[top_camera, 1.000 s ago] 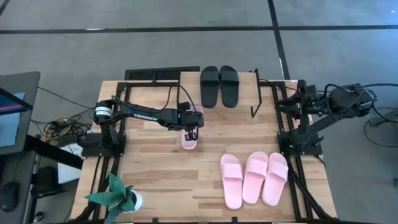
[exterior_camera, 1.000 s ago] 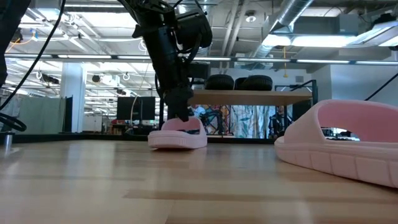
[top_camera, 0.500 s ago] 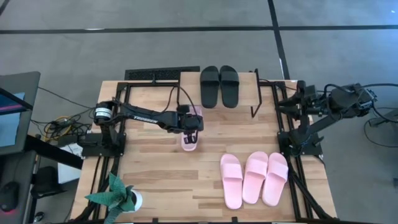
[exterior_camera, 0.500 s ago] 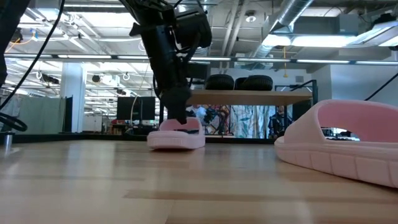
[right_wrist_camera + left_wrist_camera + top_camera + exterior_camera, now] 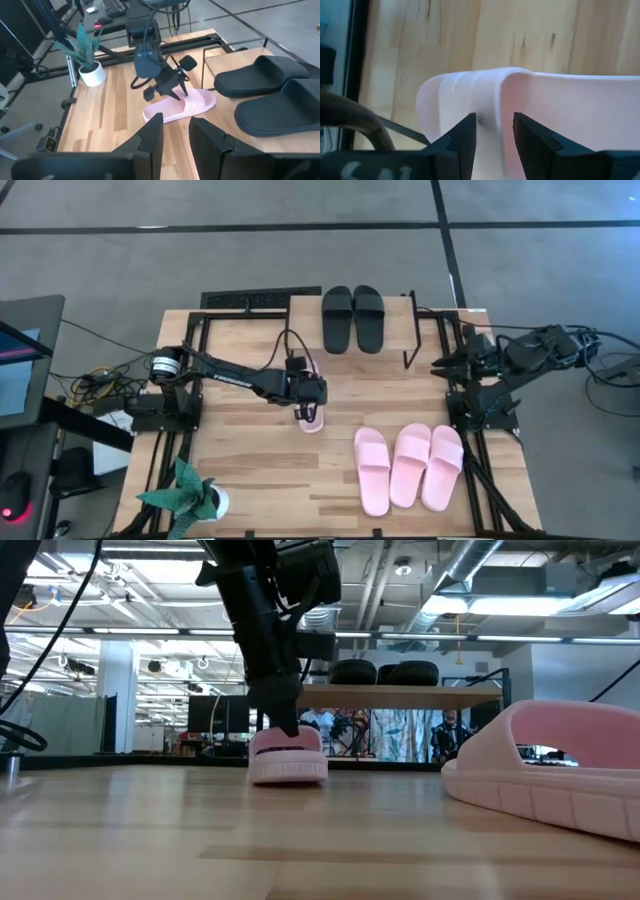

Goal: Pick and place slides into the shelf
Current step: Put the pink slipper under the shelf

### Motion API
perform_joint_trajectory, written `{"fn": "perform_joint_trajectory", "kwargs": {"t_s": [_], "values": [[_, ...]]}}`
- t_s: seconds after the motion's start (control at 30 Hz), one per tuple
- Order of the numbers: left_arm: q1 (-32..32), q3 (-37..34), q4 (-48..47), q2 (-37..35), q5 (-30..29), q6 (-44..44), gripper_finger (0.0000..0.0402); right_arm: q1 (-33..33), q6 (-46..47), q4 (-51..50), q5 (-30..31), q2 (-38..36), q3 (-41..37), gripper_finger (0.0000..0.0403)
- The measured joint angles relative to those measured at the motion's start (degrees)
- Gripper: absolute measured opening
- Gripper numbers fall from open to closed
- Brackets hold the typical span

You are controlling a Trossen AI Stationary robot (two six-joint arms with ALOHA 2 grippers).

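One pale pink slide (image 5: 311, 420) lies mid-table, with my left gripper (image 5: 308, 402) part open over its strap; the low view shows the same slide (image 5: 288, 755) end-on. Three more pink slides (image 5: 410, 465) lie side by side, soles down, at the near right. A black pair (image 5: 352, 318) rests on the shelf (image 5: 400, 320) at the far edge. My right gripper (image 5: 437, 366) hangs open and holding nothing above the table's right edge. My left gripper (image 5: 494, 122) has the pink slide's strap edge (image 5: 495, 100) between its two parted fingers, one toward the pale outer face, the other toward the pink inner side. The fingers slant down from the table's left. The slide's sole seems to rest on the table.
A small potted plant (image 5: 190, 498) stands at the near left corner. Black frame rails (image 5: 195, 380) run along both sides of the table. The shelf's thin black leg (image 5: 410, 345) stands right of the black pair. Bare wood lies between the mid-table slide and the three pink ones.
My left gripper has swung toward the table's near edge, dragging the pink slide along the table; the slide has turned a little and now shows end-on in the low view. My right gripper has sunk slightly and tipped downward.
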Motion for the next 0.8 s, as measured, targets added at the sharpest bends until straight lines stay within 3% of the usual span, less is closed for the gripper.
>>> {"fn": "perform_joint_trajectory", "kwargs": {"t_s": [0.3, 0.4, 0.57, 0.8], "values": [[3.0, 0.0, 1.2, 0.0, 5.8, 5.5, 0.0114, 0.1, 3.4, 0.0, -1.9, 0.0, -0.8, 0.0082], [3.4, 0.0, 1.3, 0.0, 5.8, 7.4, 0.009, 0.1, 3.4, 0.0, -2.2, 0.0, -0.8, 0.0082], [3.8, 0.0, 2.2, -0.1, 5.6, 9.8, 0.0014, 0.1, 3.4, -0.1, -2.2, 0.0, -0.8, 0.0082], [4.4, 0.0, 3.9, -0.1, 5.0, 10.6, 0.0005, 0.1, 3.4, -0.1, -2.0, 0.0, -0.8, 0.0082]]}}
